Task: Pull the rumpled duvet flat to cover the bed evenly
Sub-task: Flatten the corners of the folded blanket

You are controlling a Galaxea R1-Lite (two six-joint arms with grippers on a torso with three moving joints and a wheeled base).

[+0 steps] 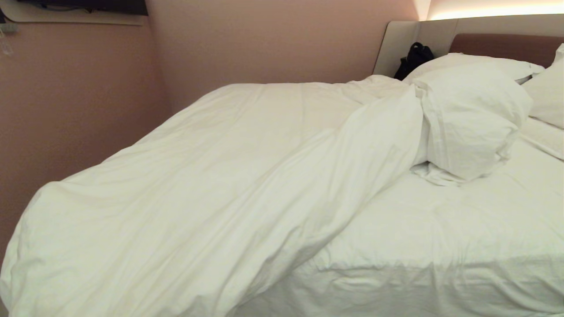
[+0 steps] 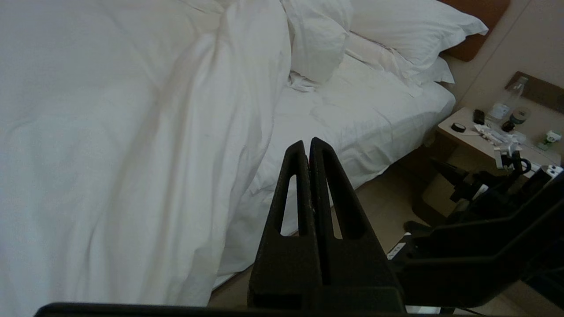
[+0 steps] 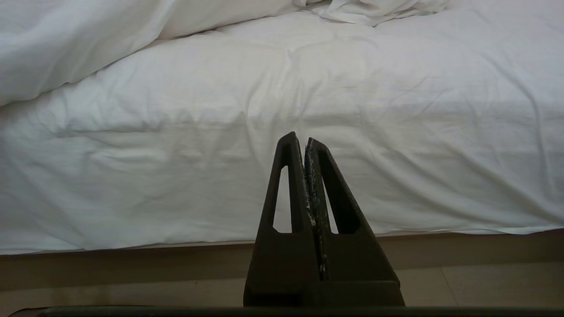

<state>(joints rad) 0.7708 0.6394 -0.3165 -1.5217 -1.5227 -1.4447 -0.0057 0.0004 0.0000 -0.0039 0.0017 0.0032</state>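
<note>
A low bed (image 1: pixel 462 246) fills most of the head view, standing in a room corner with matte pinkish walls (image 1: pixel 264 39) behind it and at its far-left side. The brown padded headboard (image 1: pixel 506 46) sits in a pale surround, lit by a warm strip above. A dark bag-like object (image 1: pixel 414 57) rests against the surround at the bed's far head corner.

The duvet (image 1: pixel 198 189), thick, puffy and softly creased, covers the far-left half of the mattress only; its near edge runs diagonally from the near foot edge toward the pillows, where it is bunched into a rumpled mound (image 1: pixel 467 119). The near-right half shows the thinner fitted sheet (image 1: pixel 462 211), finely wrinkled and pulled over the mattress edge. Plump white pillows (image 1: pixel 480 64) lie along the head edge.

In the left wrist view a pale bedside table (image 2: pixel 458 121) carries small items, too small to identify; beige floor (image 2: pixel 383 207) lies beside the bed.

The left gripper (image 2: pixel 307 143), black with slotted tapered fingers pressed together, hangs empty above the bed's near edge, apart from the duvet. The right gripper (image 3: pixel 304 138), likewise closed and empty, faces the sheeted side of the mattress above the grey-beige base (image 3: pixel 132 259).
</note>
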